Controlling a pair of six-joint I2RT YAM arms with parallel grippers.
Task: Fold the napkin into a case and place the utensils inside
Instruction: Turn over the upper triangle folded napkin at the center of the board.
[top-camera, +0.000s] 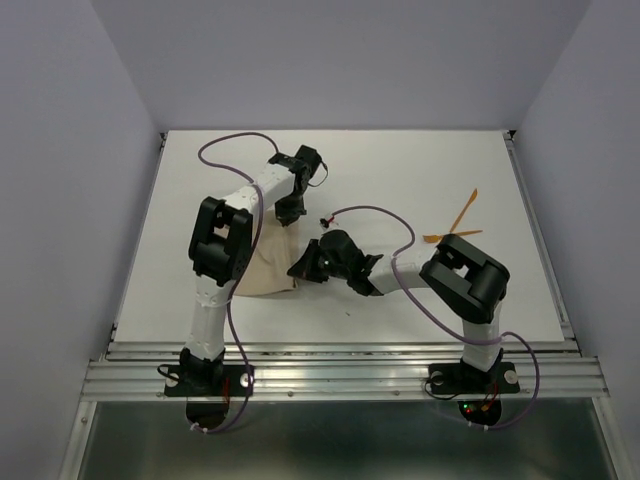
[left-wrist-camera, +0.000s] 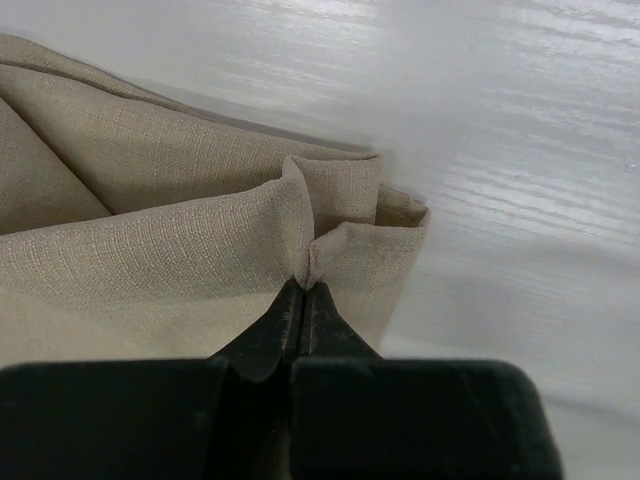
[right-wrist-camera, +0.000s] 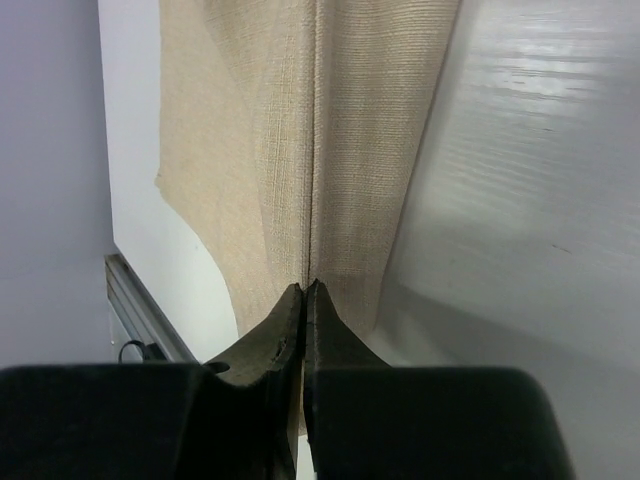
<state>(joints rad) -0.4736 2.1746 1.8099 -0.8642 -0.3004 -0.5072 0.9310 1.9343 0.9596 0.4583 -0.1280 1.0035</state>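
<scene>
The left fingers (left-wrist-camera: 265, 335) and the right fingers (right-wrist-camera: 265, 345) are each pinched shut on a fold of the napkin (top-camera: 268, 268), which lies at 9 o'clock on the surface (top-camera: 400, 170). It looks light and limp, so doubled edges seem the surest hold.

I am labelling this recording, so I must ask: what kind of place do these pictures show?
Probably a robot test cell in a lab, not a home: plain pale walls enclose a white table, two arms are bolted to a metal rail, and the props are the napkin and orange utensils.
</scene>
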